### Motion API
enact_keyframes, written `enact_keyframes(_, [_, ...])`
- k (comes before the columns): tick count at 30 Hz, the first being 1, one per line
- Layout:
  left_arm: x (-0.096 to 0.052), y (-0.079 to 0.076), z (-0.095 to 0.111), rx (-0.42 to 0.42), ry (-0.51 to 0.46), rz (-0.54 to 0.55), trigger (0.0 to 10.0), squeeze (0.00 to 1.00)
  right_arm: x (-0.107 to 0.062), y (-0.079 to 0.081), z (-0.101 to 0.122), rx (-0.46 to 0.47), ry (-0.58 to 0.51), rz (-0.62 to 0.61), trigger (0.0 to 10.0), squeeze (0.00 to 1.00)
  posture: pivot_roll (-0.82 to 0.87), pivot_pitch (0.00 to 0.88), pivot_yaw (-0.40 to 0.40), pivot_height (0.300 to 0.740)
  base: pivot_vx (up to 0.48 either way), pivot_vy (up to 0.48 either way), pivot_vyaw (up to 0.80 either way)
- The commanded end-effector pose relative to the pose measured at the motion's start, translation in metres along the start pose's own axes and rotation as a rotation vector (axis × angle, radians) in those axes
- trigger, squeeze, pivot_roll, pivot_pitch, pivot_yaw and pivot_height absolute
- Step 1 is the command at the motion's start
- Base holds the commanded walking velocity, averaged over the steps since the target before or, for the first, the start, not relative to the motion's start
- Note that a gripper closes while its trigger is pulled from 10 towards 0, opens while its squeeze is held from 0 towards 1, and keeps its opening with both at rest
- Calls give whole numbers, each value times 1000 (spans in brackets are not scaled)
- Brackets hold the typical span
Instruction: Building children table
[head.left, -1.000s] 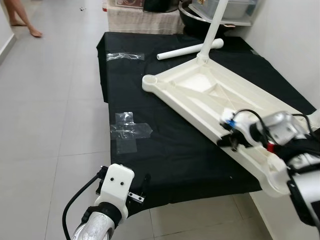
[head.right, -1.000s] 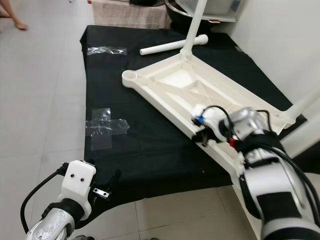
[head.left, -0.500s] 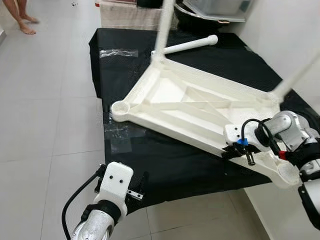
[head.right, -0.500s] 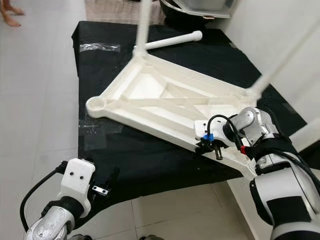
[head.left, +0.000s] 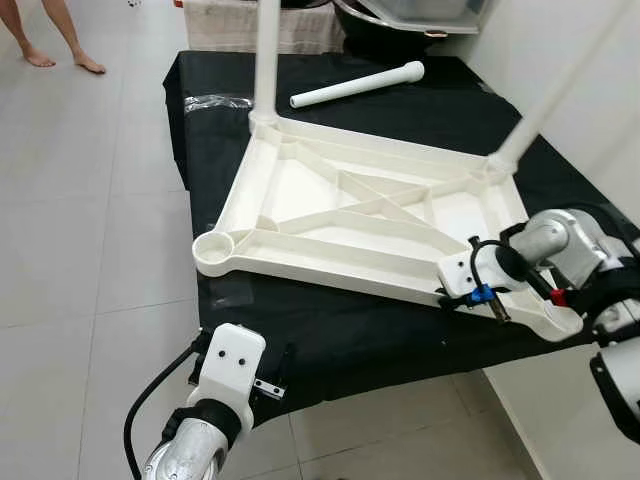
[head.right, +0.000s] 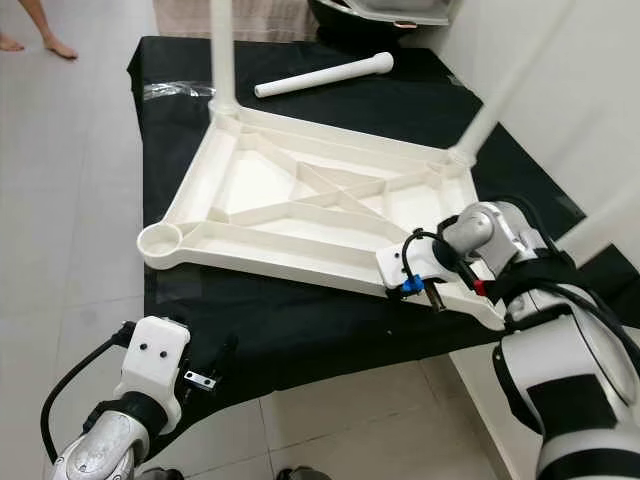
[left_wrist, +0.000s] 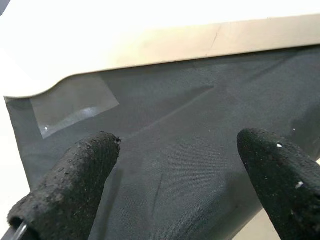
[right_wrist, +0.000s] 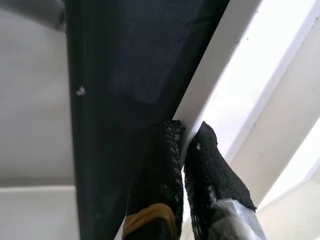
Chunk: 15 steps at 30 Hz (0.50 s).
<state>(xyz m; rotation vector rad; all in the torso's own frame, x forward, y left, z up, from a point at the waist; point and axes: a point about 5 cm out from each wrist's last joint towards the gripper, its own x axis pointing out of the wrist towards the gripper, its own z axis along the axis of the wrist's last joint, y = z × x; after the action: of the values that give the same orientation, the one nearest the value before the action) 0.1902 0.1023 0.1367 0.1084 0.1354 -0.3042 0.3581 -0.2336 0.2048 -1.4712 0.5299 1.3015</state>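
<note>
The white table top (head.left: 330, 215) lies upside down on the black cloth (head.left: 340, 335). Legs stand in its far-left corner (head.left: 265, 60) and far-right corner (head.left: 555, 95). The near-left socket (head.left: 213, 250) holds no leg. One loose leg (head.left: 355, 85) lies on the cloth behind. My right gripper (right_wrist: 185, 132) is shut on the table top's near rim (right_wrist: 220, 65), close to the near-right corner (head.left: 455, 298). My left gripper (left_wrist: 180, 145) is open, low at the cloth's near-left edge (head.left: 282, 365), with nothing between its fingers (left_wrist: 75, 180).
Grey tiled floor (head.left: 80, 220) runs along the left, where a person's bare feet (head.left: 65, 55) stand far back. Clear tape (head.left: 215, 100) is stuck to the cloth. A dark basin and a clear box (head.left: 400, 12) sit behind. A white wall (head.left: 600, 120) closes the right.
The table top has swung round on the cloth with my right gripper on its rim; its empty socket corner now sits at the near left. The left arm has stayed put.
</note>
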Motion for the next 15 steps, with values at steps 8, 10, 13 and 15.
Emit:
enact_keyframes(8, [1,-3,-4,-7,5,-9,10000,0,0,-26,17,-228,120,-100,4314,0,66,149,-166,740,0,0,0])
enact_keyframes(10, [1,-3,-4,-6,6,-9,10000,0,1,-25,16,-203,111,-91,10000,0,66,149,-166,740,0,0,0])
enact_keyframes(13, [0,-3,-4,-7,5,-8,10000,0,2,-24,14,-147,105,-86,10000,8,67,147,-166,740,0,0,0])
enact_keyframes(15, [1,-3,-3,-9,4,-8,10000,0,2,-25,14,-126,90,-93,10000,765,67,146,-165,740,0,0,0])
